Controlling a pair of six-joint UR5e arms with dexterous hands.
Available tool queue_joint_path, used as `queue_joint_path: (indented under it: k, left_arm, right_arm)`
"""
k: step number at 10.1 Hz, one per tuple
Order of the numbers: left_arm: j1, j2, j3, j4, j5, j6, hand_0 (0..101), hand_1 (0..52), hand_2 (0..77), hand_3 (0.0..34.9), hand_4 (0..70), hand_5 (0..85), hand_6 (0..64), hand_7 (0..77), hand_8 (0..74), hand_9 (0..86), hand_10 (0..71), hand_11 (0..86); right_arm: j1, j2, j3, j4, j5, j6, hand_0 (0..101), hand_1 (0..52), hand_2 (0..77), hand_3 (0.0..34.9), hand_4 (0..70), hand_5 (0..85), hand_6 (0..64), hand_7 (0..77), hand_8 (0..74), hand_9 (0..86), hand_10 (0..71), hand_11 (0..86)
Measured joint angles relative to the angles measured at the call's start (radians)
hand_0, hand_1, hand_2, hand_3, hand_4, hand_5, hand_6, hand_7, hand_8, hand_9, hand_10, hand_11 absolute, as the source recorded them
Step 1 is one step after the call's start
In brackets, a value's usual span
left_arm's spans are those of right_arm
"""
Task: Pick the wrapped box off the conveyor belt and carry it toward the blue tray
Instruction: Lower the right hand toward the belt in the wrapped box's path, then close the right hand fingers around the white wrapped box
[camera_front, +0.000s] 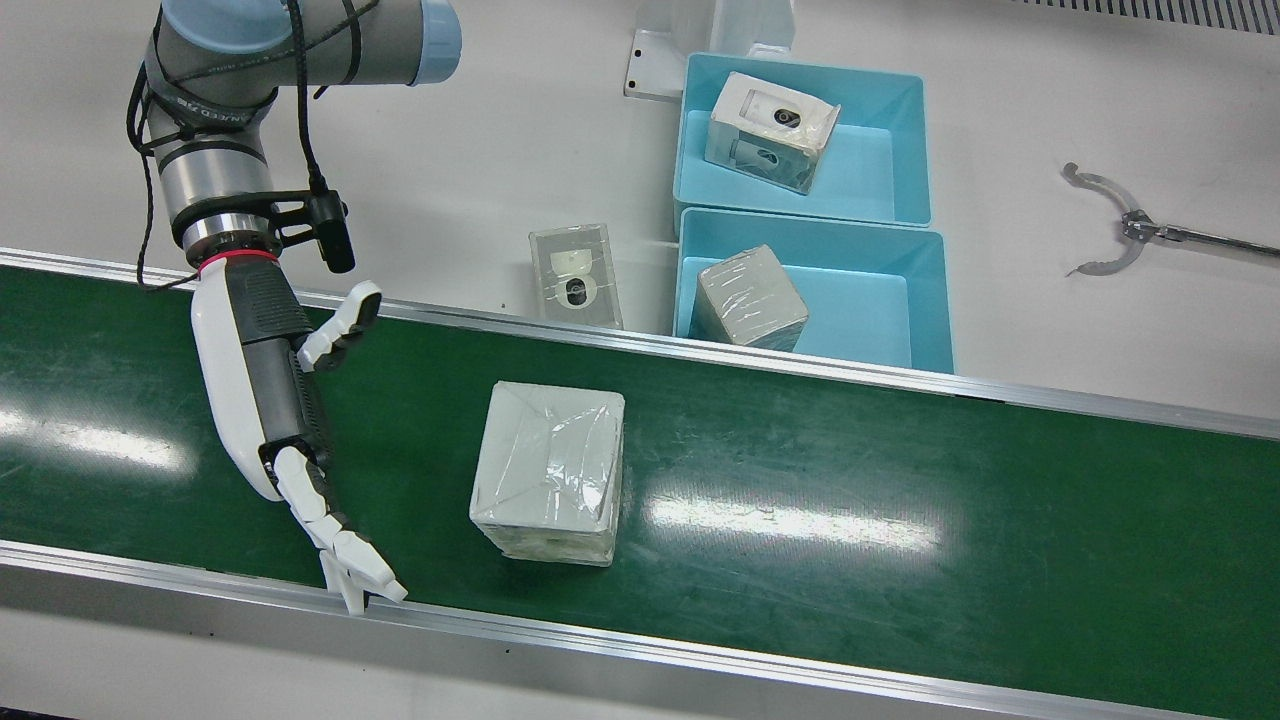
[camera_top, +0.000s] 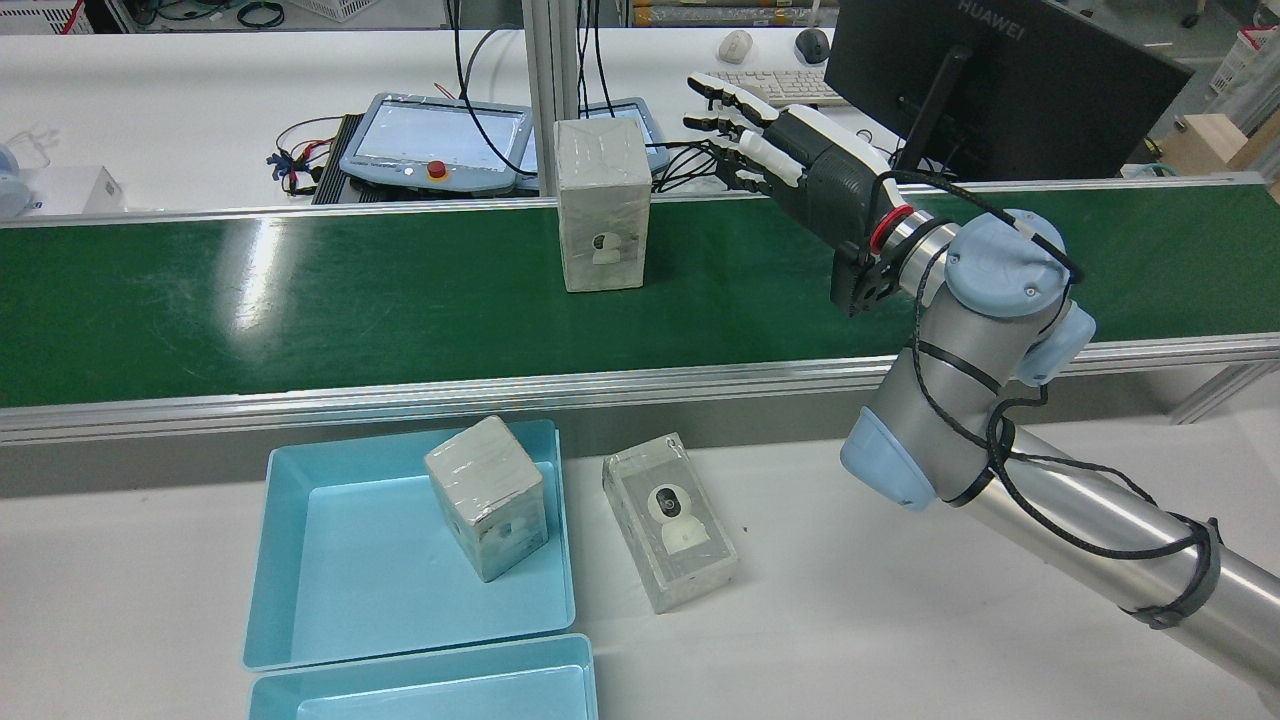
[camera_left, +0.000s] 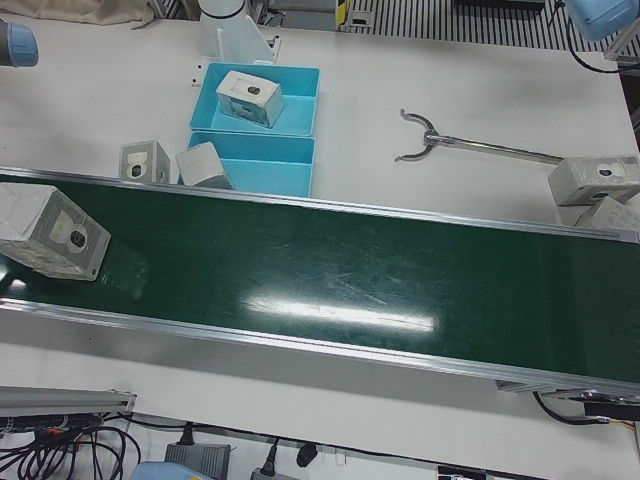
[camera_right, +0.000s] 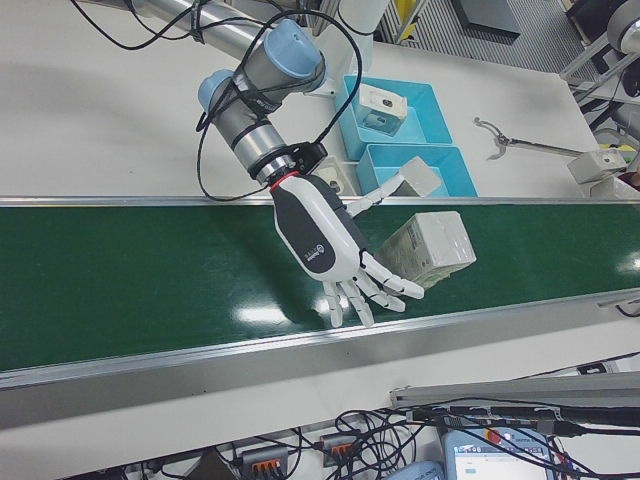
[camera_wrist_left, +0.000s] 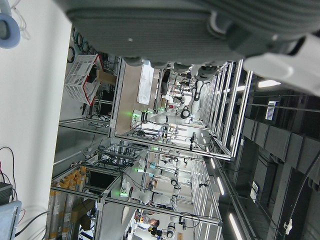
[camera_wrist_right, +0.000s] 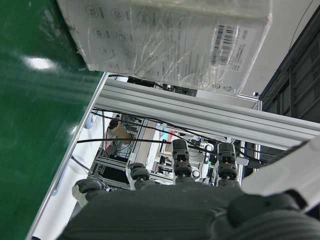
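Trouble is most likely to come from the box itself: it stands tall and upright on the green belt, near the middle of its width, wrapped in slick clear film, and the right hand is beside it but not yet touching. That hand is released, with fingers spread and the thumb held apart, palm turned toward the box, and there is a clear gap between fingertips and wrap in the front and rear views. If the hand comes in high or from one side only, I judge it would push the box over or slide it along the belt rather than catch it; a tipped box would be harder to take hold of. The film may also let it slip once lifted if the squeeze is shallow. Further on, the nearer blue tray already holds a wrapped box, and another boxed item lies on the table just beside it, so a low carry across the belt's rail could knock either. The left hand shows only partly in its own camera, and it is open, not clenched.
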Motion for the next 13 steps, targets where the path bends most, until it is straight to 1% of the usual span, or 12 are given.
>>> queue_joint_path:
  k: [1,2,3,4,5,6,7,9,10,11,12,13]
  left_arm:
    - [0.000,0.000,0.000,0.000,0.000,0.000,0,0.0,1.1,0.0,0.0,0.5,0.0,0.5,0.0,0.0,0.5,0.0]
    - [0.000,0.000,0.000,0.000,0.000,0.000,0,0.0,1.1,0.0,0.0,0.5,0.0,0.5,0.5,0.0,0.5,0.0]
    - [0.000,0.000,0.000,0.000,0.000,0.000,0,0.0,1.1,0.0,0.5,0.5,0.0,0.5,0.5,0.0,0.0,0.0]
    - [0.000,0.000,0.000,0.000,0.000,0.000,0,0.0,1.1,0.0,0.5,0.5,0.0,0.5,0.5,0.0,0.0,0.0]
    - [0.000,0.000,0.000,0.000,0.000,0.000,0,0.0,1.1,0.0,0.5,0.5,0.0,0.5,0.5,0.0,0.5,0.0]
    - [0.000,0.000,0.000,0.000,0.000,0.000,0,0.0,1.1,0.0,0.5,0.5,0.0,0.5,0.5,0.0,0.5,0.0]
    - [0.000,0.000,0.000,0.000,0.000,0.000,0,0.0,0.5,0.0,0.5,0.5,0.0,0.5,0.5,0.0,0.5,0.0]
    - [0.000,0.000,0.000,0.000,0.000,0.000,0,0.0,0.5,0.0,0.5,0.5,0.0,0.5,0.5,0.0,0.5,0.0]
    - [0.000,0.000,0.000,0.000,0.000,0.000,0,0.0,0.5,0.0,0.5,0.5,0.0,0.5,0.5,0.0,0.5,0.0]
    - [0.000,0.000,0.000,0.000,0.000,0.000,0,0.0,1.1,0.0,0.5,0.5,0.0,0.5,0.5,0.0,0.5,0.0]
    - [0.000,0.000,0.000,0.000,0.000,0.000,0,0.0,1.1,0.0,0.5,0.5,0.0,0.5,0.5,0.0,0.5,0.0]
    - [0.000,0.000,0.000,0.000,0.000,0.000,0,0.0,0.5,0.0,0.5,0.5,0.0,0.5,0.5,0.0,0.5,0.0]
  right_arm:
    - [-0.003,0.003,-0.003,0.001,0.001,0.000,18,1.6,1.6,30.1,6.0,13.6,0.0,16.9,7.1,1.6,0.0,1.6]
    - [-0.007,0.004,-0.005,0.001,0.006,0.000,32,1.1,4.9,30.2,5.4,13.6,0.0,16.9,0.5,1.6,0.0,1.6]
    - [-0.011,0.005,-0.007,0.001,0.012,-0.001,32,1.1,4.9,30.2,5.4,13.6,0.0,16.9,0.5,1.6,0.0,1.6]
    - [-0.014,0.005,-0.009,0.001,0.016,-0.001,34,2.7,10.9,30.1,4.9,13.6,0.0,16.9,1.1,1.6,0.0,1.6]
    - [-0.017,0.008,-0.012,0.001,0.018,-0.001,34,2.7,10.9,30.1,4.9,13.6,0.0,16.9,1.1,1.6,0.0,1.6]
    - [-0.018,0.011,-0.015,0.002,0.020,0.000,39,12.0,14.7,30.2,4.9,14.2,0.0,17.5,0.0,2.2,0.0,1.6]
    - [-0.019,0.013,-0.018,0.002,0.020,0.000,41,12.0,17.5,30.1,4.9,15.3,0.0,17.5,0.0,1.6,0.5,1.1]
    - [-0.020,0.014,-0.021,0.002,0.021,0.000,41,12.0,17.5,30.2,4.9,16.4,0.0,18.0,0.0,1.6,0.5,1.1]
    - [-0.021,0.014,-0.022,0.002,0.021,0.000,41,12.0,18.5,30.5,6.0,20.2,0.0,18.0,0.0,1.6,2.2,1.1]
    - [-0.023,0.015,-0.023,0.003,0.023,0.000,44,10.9,26.2,30.5,20.2,32.7,4.4,32.2,0.0,6.0,4.9,1.6]
    - [-0.025,0.015,-0.023,0.003,0.029,0.000,45,9.3,28.9,30.6,21.8,36.0,9.3,39.8,5.5,14.2,12.0,16.4]
    - [-0.026,0.015,-0.023,0.002,0.034,0.007,45,7.1,30.5,30.6,21.8,36.0,9.3,39.8,5.5,14.2,12.0,16.4]
